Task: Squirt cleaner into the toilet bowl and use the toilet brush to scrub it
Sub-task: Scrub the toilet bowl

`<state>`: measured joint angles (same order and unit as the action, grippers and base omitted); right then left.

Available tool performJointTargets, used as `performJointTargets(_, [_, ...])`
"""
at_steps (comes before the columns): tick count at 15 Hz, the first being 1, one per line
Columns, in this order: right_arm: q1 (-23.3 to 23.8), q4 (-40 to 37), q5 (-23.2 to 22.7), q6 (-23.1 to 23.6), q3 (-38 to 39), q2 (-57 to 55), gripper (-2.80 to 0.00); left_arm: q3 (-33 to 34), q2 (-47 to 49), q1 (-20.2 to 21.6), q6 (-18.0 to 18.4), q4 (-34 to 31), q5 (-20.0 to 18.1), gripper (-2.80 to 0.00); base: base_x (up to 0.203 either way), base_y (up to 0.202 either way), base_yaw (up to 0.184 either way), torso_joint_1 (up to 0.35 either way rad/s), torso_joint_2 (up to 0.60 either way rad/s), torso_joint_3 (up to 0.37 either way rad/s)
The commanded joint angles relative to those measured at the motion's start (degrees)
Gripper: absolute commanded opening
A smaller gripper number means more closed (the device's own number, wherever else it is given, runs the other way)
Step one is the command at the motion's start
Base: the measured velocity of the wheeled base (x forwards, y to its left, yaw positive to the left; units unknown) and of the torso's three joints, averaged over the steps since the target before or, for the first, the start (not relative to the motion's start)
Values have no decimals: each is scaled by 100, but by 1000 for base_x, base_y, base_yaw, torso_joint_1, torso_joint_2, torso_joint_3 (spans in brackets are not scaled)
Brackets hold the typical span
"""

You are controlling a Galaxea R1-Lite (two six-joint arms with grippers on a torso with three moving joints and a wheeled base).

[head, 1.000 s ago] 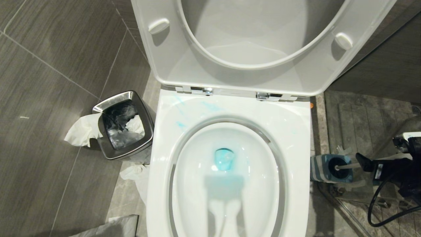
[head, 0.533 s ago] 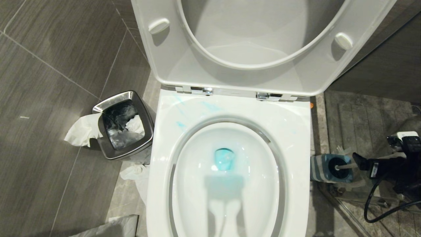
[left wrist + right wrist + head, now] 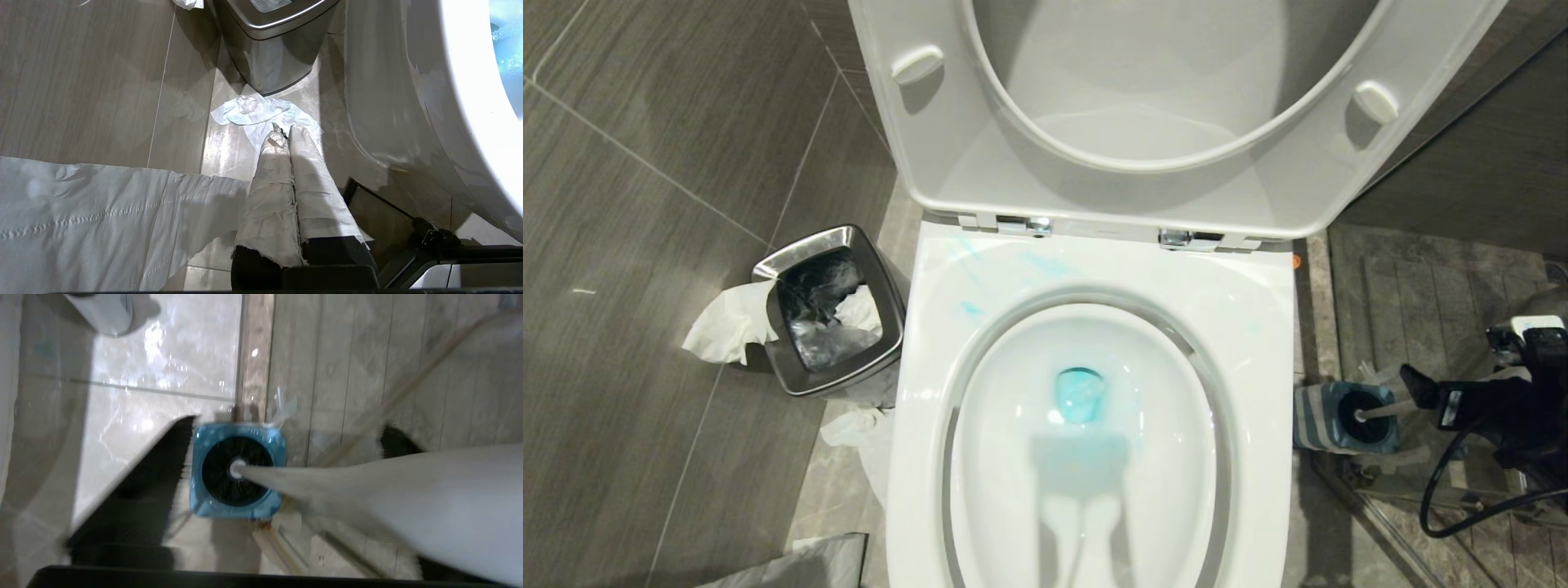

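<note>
Head view showed the toilet bowl (image 3: 1086, 457) in the middle, lid up, with blue cleaner pooled inside, so I think squirting was done. At the right edge the right hand (image 3: 1414, 389) reached the toilet brush (image 3: 1380, 411), which stood in its blue holder (image 3: 1319, 418).

Left wrist view showed the left hand (image 3: 285, 132) closed, parked low over paper (image 3: 261, 114) on the floor.

Right wrist view showed wide-open fingers (image 3: 163, 465) on both sides of the white handle, ready to squeeze it.
</note>
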<state>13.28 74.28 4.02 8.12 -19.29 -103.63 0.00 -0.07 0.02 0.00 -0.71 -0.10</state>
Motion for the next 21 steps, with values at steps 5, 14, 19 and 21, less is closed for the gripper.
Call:
performJointTargets(5, [0,330,-6,41,90,-25,-280,0,7,6,0,0,1,-280,0,0,0,0,0,0])
performJointTargets(14, [0,729,-244,52,512,55,-280,0,7,2,0,0,1,-280,0,0,0,0,0,0])
performJointTargets(19, [0,726,-292,60,860,719,-280,0,7,-2,0,0,1,-280,0,0,0,0,0,0])
performJointTargets(21, [0,538,-293,54,865,1116,-280,0,7,5,0,0,1,-280,0,0,0,0,0,0])
